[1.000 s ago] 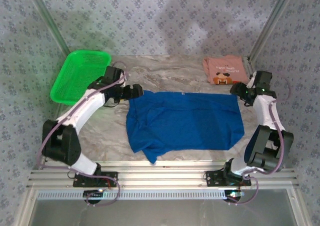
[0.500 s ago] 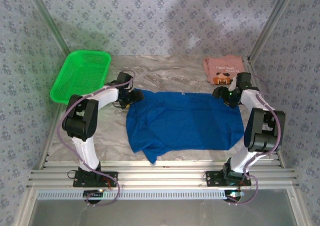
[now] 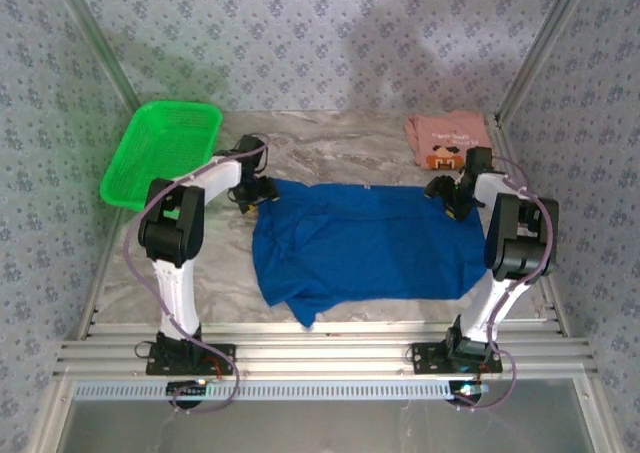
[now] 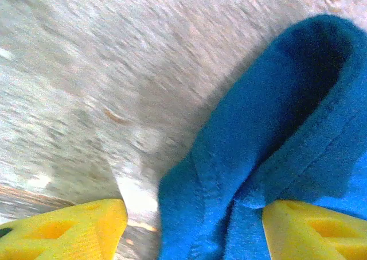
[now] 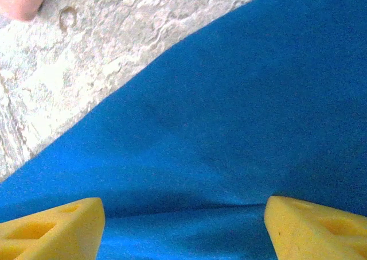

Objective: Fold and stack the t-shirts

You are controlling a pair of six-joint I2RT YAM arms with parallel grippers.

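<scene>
Both arms have come in onto the far corners of the blue t-shirt (image 3: pixel 370 243), spread flat on the worktop (image 3: pixel 330 148) — left tool (image 3: pixel 254 193) partly shut, right tool (image 3: pixel 446 196) open, nothing gripped — corner pinch judged imminent.

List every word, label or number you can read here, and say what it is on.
Nothing can be read.
Salmon-pink t-shirt: white lettering above its cartoon print, too small and blurred to read.
Royal-blue t-shirt: no text on the side showing.
Green basket: no label seen.
</scene>
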